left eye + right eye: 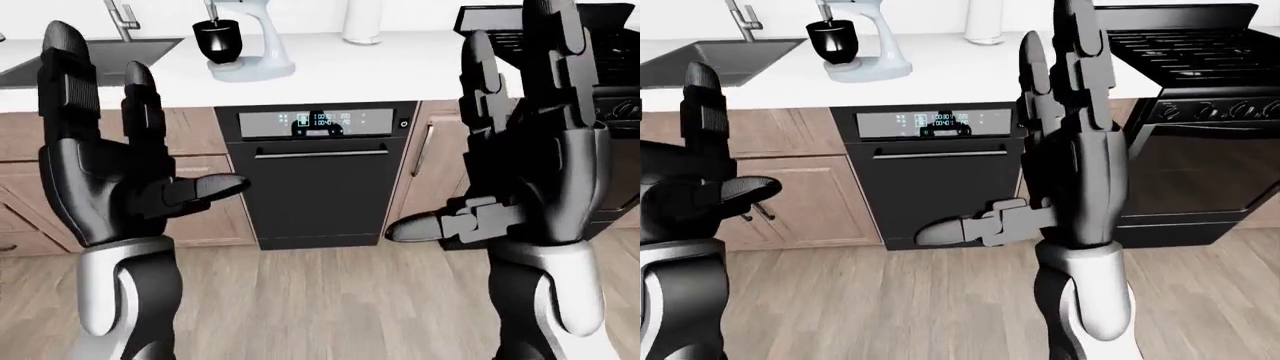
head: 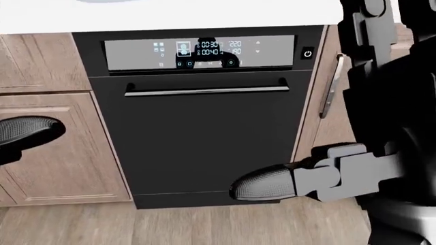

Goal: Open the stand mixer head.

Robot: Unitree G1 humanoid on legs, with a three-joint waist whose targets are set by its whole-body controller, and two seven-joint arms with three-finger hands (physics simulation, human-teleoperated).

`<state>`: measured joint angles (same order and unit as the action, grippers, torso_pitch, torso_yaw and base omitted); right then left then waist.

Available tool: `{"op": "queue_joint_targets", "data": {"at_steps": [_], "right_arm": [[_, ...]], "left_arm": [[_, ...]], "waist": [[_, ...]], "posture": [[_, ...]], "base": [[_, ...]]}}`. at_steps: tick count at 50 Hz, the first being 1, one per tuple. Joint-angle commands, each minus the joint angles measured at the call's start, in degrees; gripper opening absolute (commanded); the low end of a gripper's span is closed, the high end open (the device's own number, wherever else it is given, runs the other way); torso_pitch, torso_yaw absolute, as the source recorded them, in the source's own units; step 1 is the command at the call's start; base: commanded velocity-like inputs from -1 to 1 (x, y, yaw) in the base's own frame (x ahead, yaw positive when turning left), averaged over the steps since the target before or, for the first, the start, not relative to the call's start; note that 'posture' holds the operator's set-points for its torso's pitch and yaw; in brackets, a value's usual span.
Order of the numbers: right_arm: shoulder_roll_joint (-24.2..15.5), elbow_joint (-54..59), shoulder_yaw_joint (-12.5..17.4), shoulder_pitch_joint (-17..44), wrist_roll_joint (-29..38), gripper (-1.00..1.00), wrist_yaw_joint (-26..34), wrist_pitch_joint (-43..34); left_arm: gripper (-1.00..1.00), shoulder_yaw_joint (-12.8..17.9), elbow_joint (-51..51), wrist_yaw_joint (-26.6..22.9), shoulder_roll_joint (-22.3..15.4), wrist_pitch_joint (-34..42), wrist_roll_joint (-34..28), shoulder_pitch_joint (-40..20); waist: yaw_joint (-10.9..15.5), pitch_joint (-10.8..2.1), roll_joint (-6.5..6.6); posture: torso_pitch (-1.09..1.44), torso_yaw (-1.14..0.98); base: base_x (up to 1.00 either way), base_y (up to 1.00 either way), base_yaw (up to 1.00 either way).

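Your left hand [image 1: 115, 176] is raised with fingers spread and thumb out, holding nothing. Your right hand [image 1: 530, 161] is up too, fingers straight, thumb pointing toward the dishwasher [image 1: 318, 174], also empty. The stand mixer [image 1: 240, 41] sits on the white counter [image 1: 400, 67], above the dishwasher and a little to its left, its dark bowl [image 1: 216, 39] under the lowered head. The sink [image 1: 75, 60] lies further left of the dishwasher, the black stove [image 1: 1185, 112] to its right.
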<state>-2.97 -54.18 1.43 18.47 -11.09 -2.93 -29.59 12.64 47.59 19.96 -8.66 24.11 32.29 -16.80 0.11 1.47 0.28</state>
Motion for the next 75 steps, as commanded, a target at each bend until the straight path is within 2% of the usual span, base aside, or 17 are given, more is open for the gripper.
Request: {"op": "queue_joint_targets", "data": {"at_steps": [1,12,16,21,25,27,29,32,36,39,43,47,51,53,55,60,75], "right_arm": [[-0.12,-0.83,0.04,0.95,0.19,1.00,0.15,0.62],[0.87,-0.26,0.11,0.35,2.45,1.00,1.50,0.84],[0.11,-2.21,0.02,0.58,1.55,1.00,0.62,0.06],[0.38,-3.43,-0.73,-0.11,2.18,1.00,1.37,-1.08],[-0.09,-4.09,-1.52,0.09,3.03,1.00,1.78,-1.67],[0.72,-4.30,-1.64,0.18,2.97,1.00,1.76,-2.00],[0.94,-4.18,-1.31,0.21,2.51,1.00,1.73,-2.04],[0.71,-4.70,-1.43,0.35,2.27,1.00,1.85,-2.23],[1.19,-4.26,-1.39,-0.10,2.10,1.00,1.68,-1.87],[0.68,-4.29,-1.44,0.37,2.65,1.00,1.48,-1.69],[1.21,-3.65,-1.33,0.07,2.20,1.00,1.53,-1.49],[0.61,-3.49,-2.10,-0.19,3.37,1.00,2.08,-0.90],[1.21,-3.03,-1.66,-0.38,2.82,1.00,2.23,-0.46],[1.17,-2.80,-1.69,-0.30,2.73,1.00,2.28,-0.19],[0.98,-3.32,-1.65,-0.03,2.30,1.00,2.55,-0.35],[1.01,-3.38,-1.29,-0.58,2.07,1.00,2.33,-0.25],[1.16,-3.06,-1.99,-0.99,2.69,1.00,2.53,0.18]], "left_arm": [[1.00,0.13,0.64,0.03,-0.51,-0.88,0.42,-0.93],[1.00,0.63,2.29,0.50,-0.93,0.23,1.05,-0.64],[1.00,0.98,3.68,1.38,-1.41,1.22,1.76,-0.57],[1.00,1.66,4.71,1.83,-1.85,1.73,2.84,-0.24],[1.00,2.16,4.57,2.11,-2.24,1.65,3.38,-0.26],[1.00,2.22,4.77,2.11,-2.30,1.53,3.51,-0.03],[1.00,2.22,4.47,1.90,-2.23,1.23,3.38,0.18],[1.00,2.28,4.26,1.82,-2.24,1.04,3.22,0.24],[1.00,2.19,4.22,1.67,-2.17,0.89,3.06,0.47],[1.00,2.27,3.88,1.66,-2.20,0.80,3.08,0.27],[1.00,2.16,3.40,1.50,-2.11,0.54,2.85,0.21],[1.00,2.02,2.87,1.28,-2.01,0.17,2.53,0.33],[1.00,1.74,2.50,0.86,-1.80,-0.15,1.98,0.39],[1.00,1.78,2.09,1.24,-1.87,0.13,1.87,-0.26],[1.00,2.00,2.33,1.87,-2.09,0.55,2.23,-0.75],[1.00,1.60,3.24,1.52,-1.79,0.65,1.95,0.04],[1.00,2.16,3.10,1.47,-2.02,0.53,2.29,0.11]], "waist": [[0.00,-0.54,0.12],[-1.09,0.54,-3.71],[-2.70,0.79,5.40],[-2.17,3.85,-3.50],[-0.92,0.03,1.04],[-1.55,2.31,-3.88],[-0.99,1.27,-3.68],[-1.21,-0.33,5.08],[0.61,3.10,-3.26],[0.46,0.78,-1.30],[-0.43,0.25,-4.47],[-0.69,1.19,0.47],[-0.64,-0.31,-1.00],[-1.14,0.44,1.61],[-0.96,-0.41,9.34],[0.10,1.88,0.22],[0.08,0.83,1.13]], "posture": [[0.00,0.00],[0.00,0.00],[0.00,0.00],[0.00,0.00],[0.00,0.00],[0.00,0.00],[0.00,0.00],[0.00,0.00],[0.00,0.00],[0.00,0.00],[0.00,0.00],[0.00,0.00],[0.00,0.00],[0.00,0.00],[0.00,0.00],[0.00,0.00],[0.00,0.00]], "base": [[0.00,0.00,0.00],[0.00,0.50,0.00],[0.00,0.00,0.00],[0.00,0.68,0.00],[0.00,0.20,0.00],[0.00,1.00,0.00],[0.00,0.43,0.00],[0.00,0.10,0.00],[0.00,0.75,0.00],[0.00,0.19,0.00],[0.00,0.82,0.00],[0.00,0.36,0.00],[0.00,0.80,0.00],[0.00,0.50,0.00],[0.00,0.38,0.00],[0.00,0.90,0.00],[0.00,0.05,0.00]]}}
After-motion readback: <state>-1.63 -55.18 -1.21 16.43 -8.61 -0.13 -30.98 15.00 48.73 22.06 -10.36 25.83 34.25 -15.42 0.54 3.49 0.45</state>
